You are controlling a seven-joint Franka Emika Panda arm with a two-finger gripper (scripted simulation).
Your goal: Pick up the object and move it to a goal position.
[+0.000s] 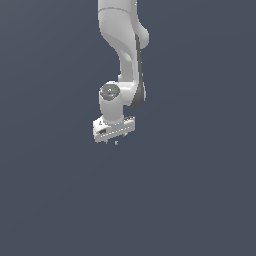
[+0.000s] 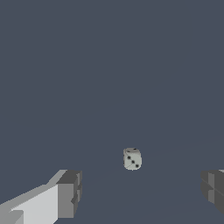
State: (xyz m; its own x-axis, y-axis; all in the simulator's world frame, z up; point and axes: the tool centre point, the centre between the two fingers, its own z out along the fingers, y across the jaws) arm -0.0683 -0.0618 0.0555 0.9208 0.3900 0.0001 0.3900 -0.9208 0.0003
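The object is a small pale grey-white die with dark pips, resting on the dark grey floor. In the exterior view the object is only a tiny speck just below the white hand. My gripper is open, its two grey fingertips standing wide apart on either side of the die. The die lies between and a little beyond them, touching neither. In the exterior view the gripper hangs from the white arm right above the speck.
The white Panda arm comes down from the top of the exterior view. A plain dark grey floor fills everything else in both views.
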